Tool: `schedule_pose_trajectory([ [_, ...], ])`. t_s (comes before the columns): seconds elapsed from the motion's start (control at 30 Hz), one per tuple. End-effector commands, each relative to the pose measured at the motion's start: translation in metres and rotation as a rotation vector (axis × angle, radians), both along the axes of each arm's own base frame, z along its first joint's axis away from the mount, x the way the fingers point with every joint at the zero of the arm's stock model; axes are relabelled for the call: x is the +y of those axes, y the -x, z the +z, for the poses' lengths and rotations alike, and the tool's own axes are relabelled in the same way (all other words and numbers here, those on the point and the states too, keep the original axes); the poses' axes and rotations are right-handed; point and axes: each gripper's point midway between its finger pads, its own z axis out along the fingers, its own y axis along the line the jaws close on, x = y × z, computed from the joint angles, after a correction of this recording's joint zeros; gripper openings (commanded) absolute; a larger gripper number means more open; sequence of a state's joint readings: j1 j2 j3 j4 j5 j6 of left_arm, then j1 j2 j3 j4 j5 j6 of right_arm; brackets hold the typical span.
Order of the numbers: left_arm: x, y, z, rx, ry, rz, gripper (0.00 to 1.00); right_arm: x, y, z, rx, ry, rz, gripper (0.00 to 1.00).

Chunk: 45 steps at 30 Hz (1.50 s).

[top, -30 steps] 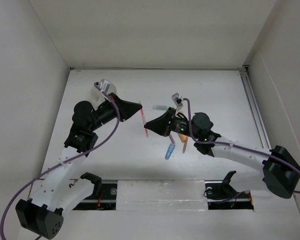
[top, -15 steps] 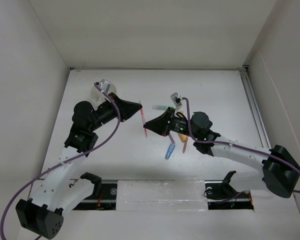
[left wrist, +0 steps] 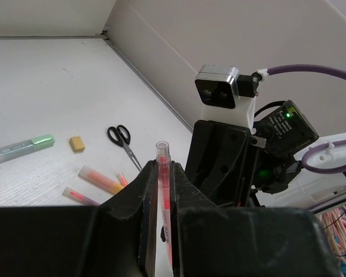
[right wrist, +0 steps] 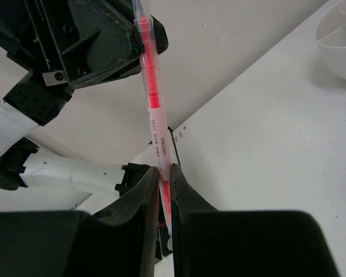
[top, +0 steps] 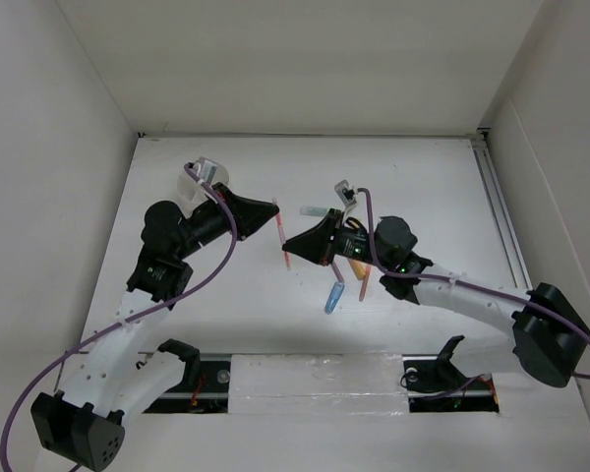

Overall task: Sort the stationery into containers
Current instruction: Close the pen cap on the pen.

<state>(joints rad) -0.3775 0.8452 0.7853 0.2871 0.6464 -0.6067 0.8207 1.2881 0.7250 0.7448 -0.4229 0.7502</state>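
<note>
A thin red pen (top: pixel 282 241) hangs above the table between my two grippers, and both hold it. My left gripper (top: pixel 273 210) is shut on one end; in the left wrist view the pen (left wrist: pixel 162 158) stands up between its jaws (left wrist: pixel 164 173). My right gripper (top: pixel 290 243) is shut on the other end; in the right wrist view the pen (right wrist: pixel 152 98) rises from its jaws (right wrist: pixel 164 170). The round white tub (top: pixel 191 185) sits behind the left arm, partly hidden. It also shows in the right wrist view (right wrist: pixel 337 40).
On the table under the right arm lie a blue marker (top: pixel 333 296), an orange pen (top: pixel 362 280) and a pale green bar (top: pixel 313 210). The left wrist view shows the green bar (left wrist: pixel 23 147), tan block (left wrist: pixel 76 143), scissors (left wrist: pixel 124 141), orange pen (left wrist: pixel 101 179) and a pink pen (left wrist: pixel 78 196).
My right gripper has barely moved. The red pen stays held between both grippers. The left arm has barely moved.
</note>
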Motion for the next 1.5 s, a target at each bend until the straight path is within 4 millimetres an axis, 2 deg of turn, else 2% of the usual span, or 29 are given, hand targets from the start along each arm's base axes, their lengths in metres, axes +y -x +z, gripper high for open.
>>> schedule_pose_trajectory([
  [0.0, -0.014, 0.042, -0.05, 0.179, -0.076, -0.213, 0.0, -0.034, -0.025, 0.133, -0.241, -0.354, -0.173, 0.0],
  [0.23, -0.014, 0.043, -0.048, 0.175, -0.061, -0.213, 0.0, -0.036, -0.024, 0.146, -0.259, -0.375, -0.172, 0.0],
  [0.5, -0.015, 0.044, -0.047, 0.219, -0.022, -0.213, 0.0, -0.037, -0.023, 0.148, -0.277, -0.396, -0.171, 0.0],
  [0.57, -0.014, 0.045, -0.04, 0.2, -0.017, -0.214, 0.0, -0.037, -0.023, 0.148, -0.277, -0.396, -0.171, 0.0],
  [0.93, -0.014, 0.044, -0.044, 0.22, -0.013, -0.204, 0.0, -0.039, -0.024, 0.163, -0.306, -0.419, -0.17, 0.0],
  [1.3, -0.013, 0.049, -0.042, 0.204, -0.01, -0.214, 0.0, -0.043, -0.03, 0.163, -0.31, -0.417, -0.188, 0.0],
  [1.47, -0.012, 0.045, -0.041, 0.209, -0.017, -0.189, 0.0, -0.04, -0.022, 0.169, -0.324, -0.417, -0.152, 0.0],
])
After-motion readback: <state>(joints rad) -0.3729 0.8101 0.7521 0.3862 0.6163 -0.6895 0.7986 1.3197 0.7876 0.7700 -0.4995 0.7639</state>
